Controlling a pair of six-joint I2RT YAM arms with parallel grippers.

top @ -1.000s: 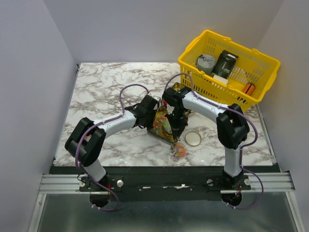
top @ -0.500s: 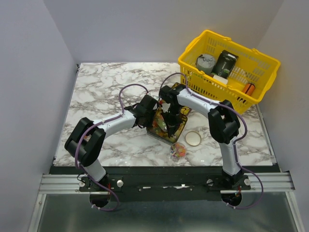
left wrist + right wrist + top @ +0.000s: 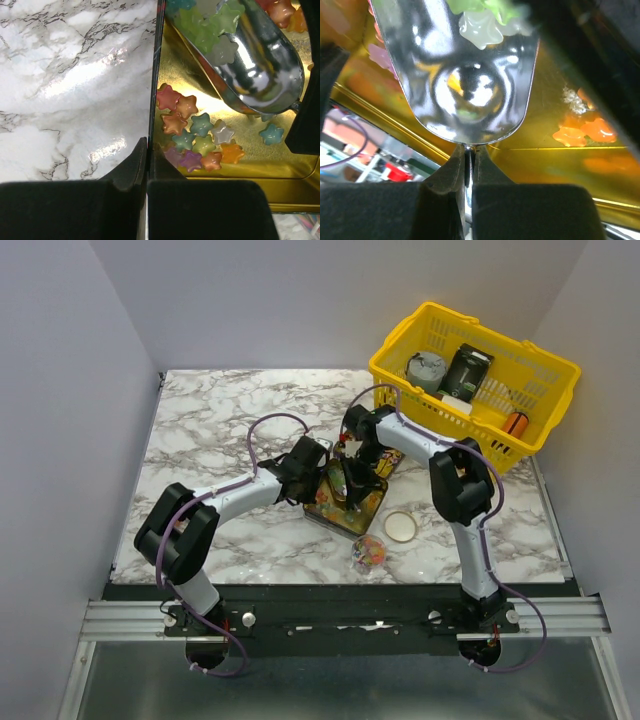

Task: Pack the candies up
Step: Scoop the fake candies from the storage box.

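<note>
A gold tin (image 3: pixel 371 504) lies on the marble between my two arms. Star-shaped candies (image 3: pixel 197 136) in several colours lie on its floor. My left gripper (image 3: pixel 147 150) is shut on the tin's thin left wall (image 3: pixel 151 90); from above it sits at the tin's left side (image 3: pixel 317 480). My right gripper (image 3: pixel 468 150) is shut on the handle of a shiny metal scoop (image 3: pixel 465 75). The scoop (image 3: pixel 252 65) hangs tilted over the tin with pale green and white candies (image 3: pixel 212 30) in its bowl. More orange candies (image 3: pixel 580 131) show blurred in the right wrist view.
A small clear jar of coloured sweets (image 3: pixel 368 552) stands near the table's front edge, a round lid (image 3: pixel 400 527) beside it. A yellow basket (image 3: pixel 440 425) at the back right holds a tin, a dark packet and an orange cylinder (image 3: pixel 515 424).
My left jaws have closed on the tin's wall. The right arm has folded inward and its wrist has shifted toward the back, keeping the scoop over the tin.
</note>
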